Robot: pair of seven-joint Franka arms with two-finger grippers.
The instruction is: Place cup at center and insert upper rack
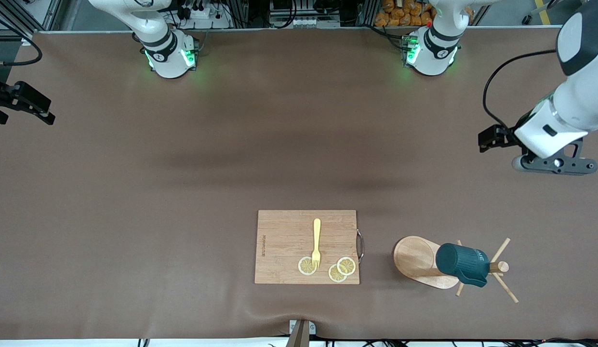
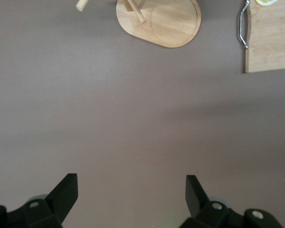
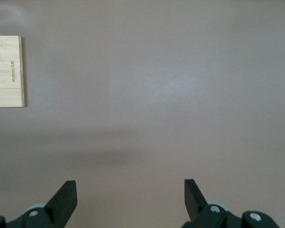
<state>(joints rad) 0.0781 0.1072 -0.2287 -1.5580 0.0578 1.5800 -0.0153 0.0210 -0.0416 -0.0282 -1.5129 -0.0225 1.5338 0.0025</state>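
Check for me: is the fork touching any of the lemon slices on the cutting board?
Touching. In the front view the fork lies on the cutting board with its tines overlapping the edge of one lemon slice.

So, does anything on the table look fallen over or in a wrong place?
No. The wooden mug tree stands upright toward the left arm's end of the table, beside the cutting board, its base flat on the table and its pegs pointing sideways. The dark teal mug hangs on one of its pegs. Both grippers are open and away from them.
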